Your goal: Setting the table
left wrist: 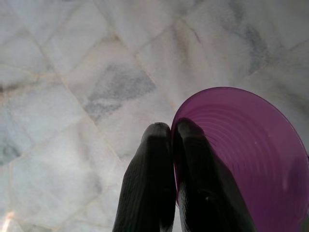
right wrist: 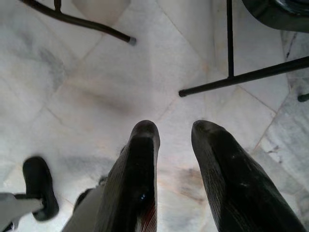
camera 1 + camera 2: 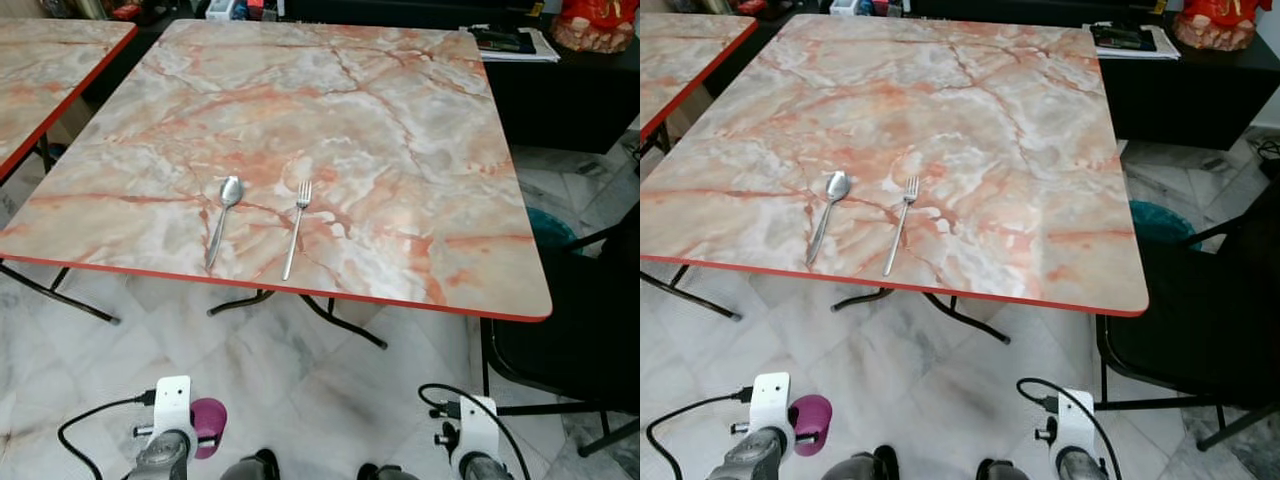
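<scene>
Marble-patterned tabletop (image 3: pixel 400 130) already carries a spoon (image 3: pixel 224 215) and a fork (image 3: pixel 297 226), lying side by side near the front edge. Low at the robot's side, the left tool (image 1: pixel 171 133) pinches the rim of a purple cup (image 1: pixel 241 154) over the tiled floor (image 1: pixel 72 72). The right tool (image 2: pixel 174 130) hangs spread and empty. Cutlery seems placed; the cup is not yet set down.
</scene>
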Tool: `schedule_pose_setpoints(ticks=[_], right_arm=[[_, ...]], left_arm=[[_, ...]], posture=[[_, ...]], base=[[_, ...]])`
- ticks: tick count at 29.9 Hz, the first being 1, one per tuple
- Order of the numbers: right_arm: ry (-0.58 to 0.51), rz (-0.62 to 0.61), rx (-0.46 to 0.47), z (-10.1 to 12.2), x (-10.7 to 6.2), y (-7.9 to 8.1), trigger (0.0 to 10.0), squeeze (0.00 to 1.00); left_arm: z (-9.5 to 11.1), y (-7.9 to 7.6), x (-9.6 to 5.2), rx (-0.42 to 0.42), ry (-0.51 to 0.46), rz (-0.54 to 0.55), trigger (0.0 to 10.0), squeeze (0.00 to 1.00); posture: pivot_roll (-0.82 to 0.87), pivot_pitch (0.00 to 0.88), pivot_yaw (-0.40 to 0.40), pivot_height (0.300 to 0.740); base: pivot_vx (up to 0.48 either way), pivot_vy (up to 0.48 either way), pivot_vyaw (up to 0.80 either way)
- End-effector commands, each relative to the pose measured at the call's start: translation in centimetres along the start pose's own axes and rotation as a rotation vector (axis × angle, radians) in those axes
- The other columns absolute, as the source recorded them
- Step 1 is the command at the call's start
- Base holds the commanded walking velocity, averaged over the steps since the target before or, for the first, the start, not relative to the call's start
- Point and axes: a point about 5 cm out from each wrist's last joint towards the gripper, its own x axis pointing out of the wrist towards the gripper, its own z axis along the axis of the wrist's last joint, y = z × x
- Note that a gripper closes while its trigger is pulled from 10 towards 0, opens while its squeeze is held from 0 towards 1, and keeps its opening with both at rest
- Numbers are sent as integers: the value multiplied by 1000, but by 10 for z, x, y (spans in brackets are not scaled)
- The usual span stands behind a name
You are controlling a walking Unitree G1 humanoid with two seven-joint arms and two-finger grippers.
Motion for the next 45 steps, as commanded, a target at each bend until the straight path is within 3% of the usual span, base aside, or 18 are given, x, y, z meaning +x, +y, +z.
schedule_pose_setpoints(ticks=[1, 21, 45], right_arm=[[26, 14, 5, -10, -2, 3, 10000, 0], [31, 9, 9, -12, -3, 4, 10000, 0], [21, 13, 13, -9, -2, 5, 10000, 0]], left_arm=[[-8, 9, -2, -18, 16, 37, 10000, 0], [-21, 29, -6, -99, 37, 125, 10000, 0], [-32, 40, -9, -140, 73, 172, 10000, 0]], posture=[[-39, 178, 5, 740], [-33, 179, 10, 740], [-19, 189, 9, 740]], base=[[0, 480, 0], [0, 480, 0], [0, 480, 0]])
